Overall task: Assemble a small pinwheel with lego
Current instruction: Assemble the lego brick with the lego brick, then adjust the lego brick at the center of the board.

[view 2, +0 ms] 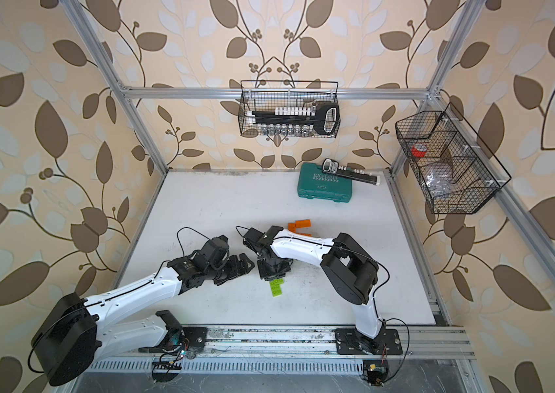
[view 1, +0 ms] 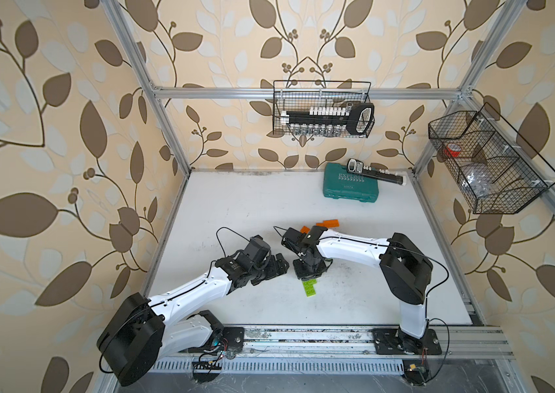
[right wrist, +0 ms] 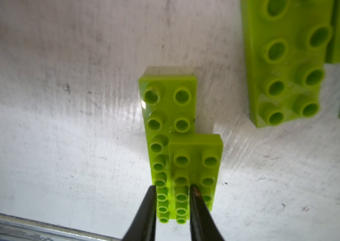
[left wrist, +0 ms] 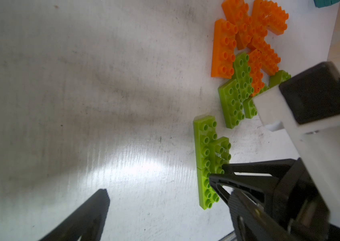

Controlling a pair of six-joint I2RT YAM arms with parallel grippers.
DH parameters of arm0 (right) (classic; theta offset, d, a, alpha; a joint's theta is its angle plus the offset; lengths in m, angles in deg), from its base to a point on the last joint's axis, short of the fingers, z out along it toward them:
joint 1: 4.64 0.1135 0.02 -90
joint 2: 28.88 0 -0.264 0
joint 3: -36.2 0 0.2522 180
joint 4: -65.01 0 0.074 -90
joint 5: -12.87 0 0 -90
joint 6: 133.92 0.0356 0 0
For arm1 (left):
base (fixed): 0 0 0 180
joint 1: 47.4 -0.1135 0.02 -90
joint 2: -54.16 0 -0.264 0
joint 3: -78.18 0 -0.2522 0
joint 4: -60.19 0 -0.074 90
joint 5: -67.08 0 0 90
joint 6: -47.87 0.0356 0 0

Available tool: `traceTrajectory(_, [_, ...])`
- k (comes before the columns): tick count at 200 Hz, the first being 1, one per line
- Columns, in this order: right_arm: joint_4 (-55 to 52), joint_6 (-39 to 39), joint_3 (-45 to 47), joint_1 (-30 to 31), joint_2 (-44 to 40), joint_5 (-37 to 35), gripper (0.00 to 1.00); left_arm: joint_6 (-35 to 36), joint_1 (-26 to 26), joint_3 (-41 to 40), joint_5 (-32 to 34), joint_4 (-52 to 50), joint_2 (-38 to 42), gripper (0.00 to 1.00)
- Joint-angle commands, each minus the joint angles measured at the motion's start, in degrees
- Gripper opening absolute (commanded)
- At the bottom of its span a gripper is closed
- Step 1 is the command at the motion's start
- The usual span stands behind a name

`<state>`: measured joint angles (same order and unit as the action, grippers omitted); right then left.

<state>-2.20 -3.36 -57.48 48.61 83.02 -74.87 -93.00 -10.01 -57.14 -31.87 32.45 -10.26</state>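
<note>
Lego piece [right wrist: 196,158], made of lime-green bricks snapped together, is lying flat on the white tabletop [right wrist: 60,125], low in the middle of both top views. The right pincer [right wrist: 173,187] is pointing straight down at one end of it. Its fingers are standing a little apart with a row of bumps between them. I cannot tell if they are pinching the top brick or only touching it.

I think the job now is seating that top brick across the two under it. Doing it well is meaning pushing straight down and evenly, so the bottom bricks are not sliding apart, then lifting straight up.

The left pincer [view 1: 279,267] is hanging spread wide and holding nothing, just left of the right one, so the two are needing care not to bump.

Farther back, loose green bricks [left wrist: 235,98] and orange bricks [left wrist: 248,31] are lying in a heap, partly hiding under the right arm. At the far edge, upper right, a teal case [view 1: 351,185] is sitting well apart, getting in nobody's way.
</note>
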Motion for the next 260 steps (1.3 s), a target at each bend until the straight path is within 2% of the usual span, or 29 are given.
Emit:
traceTrajectory(1, [1.8, 0.49, 1.89, 0.12, -2.84, 1.33, 0.27, 1.48, -0.56, 0.27, 0.42, -1.59, 1.06, 0.93])
traceTrajectory(23, [3.41, 0.15, 4.23, -1.42, -6.59, -0.29, 0.28, 4.11, -0.56, 1.94, 0.97, -2.45, -0.15, 0.93])
traceTrajectory(49, [5.1, -1.95, 8.35, -6.91, -10.7, -0.28, 0.28, 7.52, -0.48, 6.36, 1.25, -4.71, -4.76, 0.92])
traceTrajectory(75, [4.82, -5.13, 9.62, -11.68, -11.7, -0.63, 0.23, 10.64, 0.71, 11.05, 1.83, -6.91, -10.02, 0.85])
traceTrajectory(130, [4.02, -6.63, 9.33, -12.56, -9.86, -3.17, 0.2, 11.85, 5.91, 17.19, 2.5, -6.19, -17.75, 0.74])
traceTrajectory(139, [5.21, -6.72, 9.68, -14.33, -9.85, -2.33, 0.2, 11.86, 6.12, 18.32, 2.23, -5.78, -20.43, 0.73])
traceTrajectory(181, [6.6, -8.21, 5.8, -14.06, -6.24, 0.2, 0.3, 10.61, 4.02, 21.04, -0.16, -2.86, -23.18, 0.73])
traceTrajectory(223, [5.84, -8.47, 2.17, -13.35, -1.98, 1.15, 0.44, 10.31, 0.54, 20.69, -1.68, -2.18, -21.75, 0.75])
traceTrajectory(260, [4.96, -8.64, 0.67, -13.35, 0.39, 0.65, 0.46, 10.31, -0.94, 18.33, -1.98, -2.4, -19.73, 0.76])
